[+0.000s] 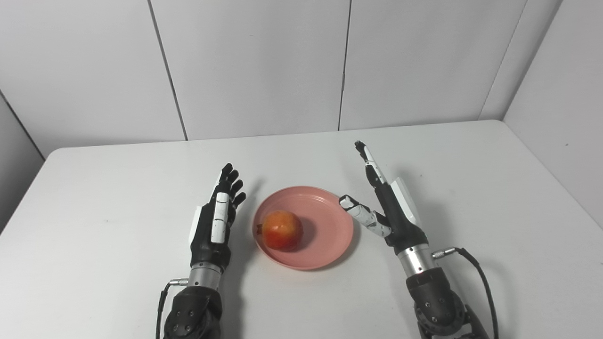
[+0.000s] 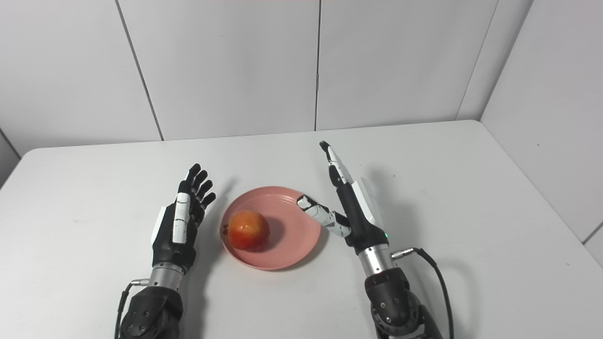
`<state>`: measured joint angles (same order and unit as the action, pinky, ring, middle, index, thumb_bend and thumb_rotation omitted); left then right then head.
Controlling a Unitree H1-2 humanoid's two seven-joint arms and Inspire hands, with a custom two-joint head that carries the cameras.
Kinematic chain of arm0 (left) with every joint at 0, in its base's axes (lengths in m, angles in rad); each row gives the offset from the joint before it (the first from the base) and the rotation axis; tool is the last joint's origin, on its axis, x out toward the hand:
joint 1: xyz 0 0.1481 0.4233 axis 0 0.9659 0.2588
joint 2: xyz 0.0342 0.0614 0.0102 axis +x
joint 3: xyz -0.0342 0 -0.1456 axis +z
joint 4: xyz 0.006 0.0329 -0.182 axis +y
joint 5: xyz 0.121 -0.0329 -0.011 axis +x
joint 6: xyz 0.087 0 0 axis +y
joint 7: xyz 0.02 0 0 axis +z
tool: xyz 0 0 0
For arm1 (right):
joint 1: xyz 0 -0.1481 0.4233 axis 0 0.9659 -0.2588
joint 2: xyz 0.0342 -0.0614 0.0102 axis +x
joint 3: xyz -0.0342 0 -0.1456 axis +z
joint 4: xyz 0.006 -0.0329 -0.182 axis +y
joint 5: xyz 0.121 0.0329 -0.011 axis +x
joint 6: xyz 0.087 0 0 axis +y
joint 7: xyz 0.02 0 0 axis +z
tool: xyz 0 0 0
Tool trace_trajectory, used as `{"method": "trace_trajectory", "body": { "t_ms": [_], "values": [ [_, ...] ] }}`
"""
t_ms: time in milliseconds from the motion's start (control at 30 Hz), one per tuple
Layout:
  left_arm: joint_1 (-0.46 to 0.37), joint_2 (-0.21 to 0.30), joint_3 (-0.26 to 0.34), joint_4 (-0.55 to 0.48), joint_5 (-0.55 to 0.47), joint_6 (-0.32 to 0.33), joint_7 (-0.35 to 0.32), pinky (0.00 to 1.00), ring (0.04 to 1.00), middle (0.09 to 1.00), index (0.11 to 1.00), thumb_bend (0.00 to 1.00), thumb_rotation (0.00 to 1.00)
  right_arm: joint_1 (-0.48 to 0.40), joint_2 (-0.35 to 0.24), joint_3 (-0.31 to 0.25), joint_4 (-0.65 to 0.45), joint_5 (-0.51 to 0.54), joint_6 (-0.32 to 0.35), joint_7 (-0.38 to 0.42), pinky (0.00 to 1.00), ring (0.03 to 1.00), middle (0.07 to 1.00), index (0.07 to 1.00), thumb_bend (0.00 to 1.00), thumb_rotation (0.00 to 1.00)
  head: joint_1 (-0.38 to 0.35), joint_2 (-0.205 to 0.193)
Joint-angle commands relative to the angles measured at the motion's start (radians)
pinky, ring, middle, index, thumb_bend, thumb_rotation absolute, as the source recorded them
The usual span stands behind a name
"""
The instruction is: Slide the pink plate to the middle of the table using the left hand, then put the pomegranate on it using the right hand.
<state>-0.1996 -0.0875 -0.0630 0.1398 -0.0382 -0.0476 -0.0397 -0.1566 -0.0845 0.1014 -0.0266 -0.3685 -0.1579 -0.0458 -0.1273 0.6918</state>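
The pomegranate (image 1: 281, 230) sits on the pink plate (image 1: 325, 226), toward the plate's left side, a little below the centre of the frame on the white surface (image 1: 118, 197). Both steps of the task look done. The left robot hand (image 1: 215, 221) stands just left of the plate, fingers apart and holding nothing; the right robot hand (image 1: 384, 202) is just right of it, also empty, its thumb near the rim.

The fruit is probably firm, fairly heavy and round, so it could roll; a wrap around its widest part would suit it. The plate looks light, stiff and smooth, best pushed at its rim.
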Motion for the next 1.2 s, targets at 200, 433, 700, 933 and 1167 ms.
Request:
{"method": "trace_trajectory", "body": {
  "t_ms": [200, 433, 700, 933, 1167],
  "values": [
    [-0.011, 0.013, -0.026, -0.020, 0.085, -0.055, 0.017, 0.96, 0.985, 0.989, 0.959, 0.73, 1.00, -0.010, 0.007, -0.040, -0.019, 0.183, 0.036, 0.051, 1.00, 1.000, 1.000, 1.000, 0.67, 0.97, 0.044, -0.017],
    [0.005, 0.016, -0.022, -0.045, 0.058, -0.039, -0.003, 0.98, 0.990, 1.000, 0.979, 0.71, 1.00, -0.009, 0.009, -0.050, -0.004, 0.271, 0.071, 0.081, 1.00, 1.000, 1.000, 1.000, 0.68, 0.95, 0.065, -0.026],
    [-0.003, 0.056, -0.022, -0.049, 0.046, -0.027, -0.035, 1.00, 1.000, 1.000, 1.000, 0.66, 1.00, -0.004, 0.049, -0.065, 0.016, 0.369, 0.123, 0.091, 1.00, 1.000, 1.000, 1.000, 0.68, 0.89, 0.062, -0.035],
    [-0.001, 0.073, -0.017, -0.061, 0.026, -0.022, -0.051, 1.00, 1.000, 1.000, 1.000, 0.65, 1.00, 0.008, 0.057, -0.068, 0.021, 0.418, 0.151, 0.106, 1.00, 1.000, 1.000, 1.000, 0.63, 0.92, 0.061, -0.033],
    [0.011, 0.071, -0.007, -0.084, 0.016, -0.012, -0.047, 1.00, 1.000, 1.000, 1.000, 0.65, 1.00, 0.021, 0.063, -0.069, -0.008, 0.449, 0.183, 0.114, 1.00, 1.000, 1.000, 1.000, 0.64, 0.91, 0.057, -0.036]
  ]
}}
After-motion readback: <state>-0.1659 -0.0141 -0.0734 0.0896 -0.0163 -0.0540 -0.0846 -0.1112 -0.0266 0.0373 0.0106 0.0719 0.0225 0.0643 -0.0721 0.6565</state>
